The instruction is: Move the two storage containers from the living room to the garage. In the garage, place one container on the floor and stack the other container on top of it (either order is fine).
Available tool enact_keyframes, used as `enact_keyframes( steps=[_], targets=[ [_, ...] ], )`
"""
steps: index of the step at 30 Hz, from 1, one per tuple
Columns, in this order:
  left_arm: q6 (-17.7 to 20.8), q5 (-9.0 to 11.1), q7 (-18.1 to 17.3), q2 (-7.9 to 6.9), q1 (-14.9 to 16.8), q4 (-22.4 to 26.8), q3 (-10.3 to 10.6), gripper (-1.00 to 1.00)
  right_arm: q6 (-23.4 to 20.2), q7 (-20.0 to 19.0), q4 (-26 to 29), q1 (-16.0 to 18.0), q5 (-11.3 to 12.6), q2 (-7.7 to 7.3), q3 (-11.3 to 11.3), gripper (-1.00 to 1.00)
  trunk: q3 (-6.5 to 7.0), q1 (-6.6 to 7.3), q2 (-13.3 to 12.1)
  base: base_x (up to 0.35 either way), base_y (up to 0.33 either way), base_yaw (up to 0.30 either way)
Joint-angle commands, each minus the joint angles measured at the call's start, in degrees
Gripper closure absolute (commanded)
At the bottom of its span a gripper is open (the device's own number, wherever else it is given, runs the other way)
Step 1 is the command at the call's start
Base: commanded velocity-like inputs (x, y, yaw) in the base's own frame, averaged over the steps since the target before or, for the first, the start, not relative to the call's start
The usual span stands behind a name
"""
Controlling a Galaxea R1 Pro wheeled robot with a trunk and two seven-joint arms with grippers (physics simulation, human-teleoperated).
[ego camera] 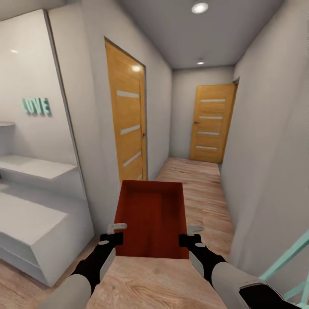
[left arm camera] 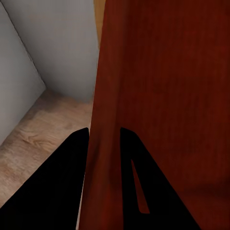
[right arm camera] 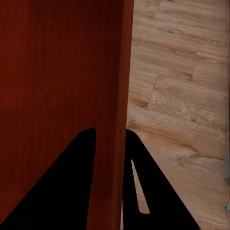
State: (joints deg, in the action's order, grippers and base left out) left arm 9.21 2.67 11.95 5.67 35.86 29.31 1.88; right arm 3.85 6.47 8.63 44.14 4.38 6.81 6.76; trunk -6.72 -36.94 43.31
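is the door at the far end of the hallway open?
Yes, in the head view the far door stands open, swung out from its frame, beyond the storage container held out front.

container [ego camera: 151, 219] held between both pincers, doors ahead: one left [ego camera: 126, 128], one at corridor's end [ego camera: 211, 123]

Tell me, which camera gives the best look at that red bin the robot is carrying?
The head view: the whole storage container shows there, open top and inside, held between the left gripper and right gripper above the wood floor. Each wrist view shows just one thin side wall, pinched between that gripper's two fingers.
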Motion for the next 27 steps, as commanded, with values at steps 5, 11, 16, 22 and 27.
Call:
enact_keyframes(
  steps=[5, 11, 16, 22, 27],
  targets=[
    [0.46, 3.75, 2.73, 0.66, 0.0, 0.05, -0.74, 1.0, 3.05, 4.25, 0.09, 0.07, -0.07, 0.05, -2.19, 1.0, -0.09, -0.05, 0.07, 0.313, 0.187, -0.245],
    [0.46, 3.75, 2.73, 0.66, 0.0, 0.05, -0.74, 1.0, 3.08, 4.25, 0.09, 0.07, -0.07, 0.05, -2.22, 1.0, -0.09, -0.05, 0.07, 0.313, 0.187, -0.245],
    [0.46, 3.75, 2.73, 0.66, 0.0, 0.05, -0.74, 1.0, 3.08, 4.25, 0.08, 0.07, -0.07, 0.05, -2.19, 1.0, -0.09, -0.05, 0.07, 0.313, 0.187, -0.245],
    [0.46, 3.75, 2.73, 0.66, 0.0, 0.05, -0.74, 1.0, 3.09, 4.25, 0.08, 0.07, -0.06, 0.05, -2.2, 1.0, -0.09, -0.05, 0.07, 0.313, 0.187, -0.245],
    [0.46, 3.75, 2.73, 0.66, 0.0, 0.05, -0.74, 1.0, 3.09, 4.25, 0.1, 0.07, -0.07, 0.05, -2.19, 1.0, -0.09, -0.05, 0.07, 0.313, 0.187, -0.245]
  ],
)
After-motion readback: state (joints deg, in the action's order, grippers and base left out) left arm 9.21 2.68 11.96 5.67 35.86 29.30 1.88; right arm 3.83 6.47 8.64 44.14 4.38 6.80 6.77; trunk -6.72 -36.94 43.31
